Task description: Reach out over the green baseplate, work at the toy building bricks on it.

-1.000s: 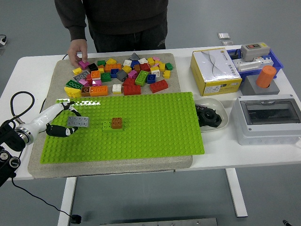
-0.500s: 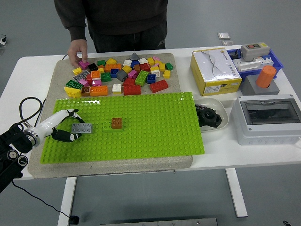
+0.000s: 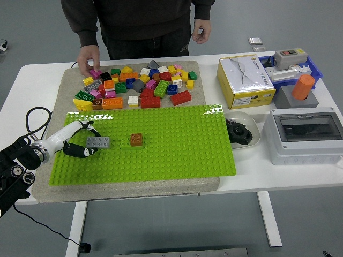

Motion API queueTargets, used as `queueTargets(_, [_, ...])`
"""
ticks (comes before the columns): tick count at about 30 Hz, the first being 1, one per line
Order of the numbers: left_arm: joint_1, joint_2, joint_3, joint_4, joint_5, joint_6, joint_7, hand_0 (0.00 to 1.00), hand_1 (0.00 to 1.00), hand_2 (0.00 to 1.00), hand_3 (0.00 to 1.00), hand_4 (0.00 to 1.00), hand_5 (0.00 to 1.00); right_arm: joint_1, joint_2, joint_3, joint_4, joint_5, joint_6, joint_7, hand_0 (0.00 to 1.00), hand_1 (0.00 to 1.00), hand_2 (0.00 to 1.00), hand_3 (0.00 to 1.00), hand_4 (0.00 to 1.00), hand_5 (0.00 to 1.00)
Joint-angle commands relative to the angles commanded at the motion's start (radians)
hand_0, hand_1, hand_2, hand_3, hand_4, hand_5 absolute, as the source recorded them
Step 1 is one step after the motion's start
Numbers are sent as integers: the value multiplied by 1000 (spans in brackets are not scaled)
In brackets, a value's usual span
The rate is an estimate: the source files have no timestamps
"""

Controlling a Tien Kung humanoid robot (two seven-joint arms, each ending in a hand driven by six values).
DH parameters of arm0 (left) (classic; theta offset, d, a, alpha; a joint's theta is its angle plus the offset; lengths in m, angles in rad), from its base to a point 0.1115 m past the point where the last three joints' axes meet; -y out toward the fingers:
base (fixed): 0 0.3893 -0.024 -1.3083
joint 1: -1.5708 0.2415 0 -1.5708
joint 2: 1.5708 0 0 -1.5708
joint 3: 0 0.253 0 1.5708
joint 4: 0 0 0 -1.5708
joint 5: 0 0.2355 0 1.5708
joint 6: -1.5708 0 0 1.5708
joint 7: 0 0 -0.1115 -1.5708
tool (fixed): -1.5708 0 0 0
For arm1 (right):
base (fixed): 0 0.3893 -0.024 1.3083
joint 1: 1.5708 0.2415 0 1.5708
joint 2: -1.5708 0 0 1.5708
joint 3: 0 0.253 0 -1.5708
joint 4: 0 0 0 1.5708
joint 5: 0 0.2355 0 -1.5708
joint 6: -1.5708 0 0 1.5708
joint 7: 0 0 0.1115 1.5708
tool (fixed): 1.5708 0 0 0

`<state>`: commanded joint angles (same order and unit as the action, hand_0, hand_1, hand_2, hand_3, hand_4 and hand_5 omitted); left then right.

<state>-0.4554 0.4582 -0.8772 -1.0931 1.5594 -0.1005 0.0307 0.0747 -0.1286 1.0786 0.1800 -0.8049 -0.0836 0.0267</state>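
The green baseplate (image 3: 177, 139) lies on a grey mat in the middle of the table. My left hand (image 3: 86, 140) reaches in from the left edge over the plate's left end. Its white, black-tipped fingers (image 3: 80, 151) are closed around the left end of a grey brick (image 3: 98, 142), which sits low on the plate. A brown brick (image 3: 136, 138) stacked on a small green brick stands a little to the right of it. The right arm is out of view.
A pile of loose coloured bricks (image 3: 139, 83) lies on the mat behind the plate. A person stands at the far side, one hand (image 3: 88, 58) at the pile's left corner, the other hand (image 3: 201, 29) raised. A yellow box (image 3: 245, 80), white bowl (image 3: 241, 131) and grey case (image 3: 305, 136) stand right.
My left hand has carried the grey brick to the right, nearer the brown brick. The baseplate has shifted slightly. The person's second hand has come into view at the top.
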Motion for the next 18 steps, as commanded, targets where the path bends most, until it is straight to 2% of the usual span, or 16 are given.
queueTargets(10, [6, 6, -22, -44, 26, -5, 12, 998, 998, 998, 469, 713, 2, 0, -1, 2, 0, -2, 0, 1, 711, 584, 700, 682, 755, 765])
queueTargets(18, [5, 12, -4, -70, 35, -26, 25, 998, 998, 998, 466, 710, 2, 4, -5, -1, 0, -4, 0, 0, 709, 584, 701, 682, 756, 762])
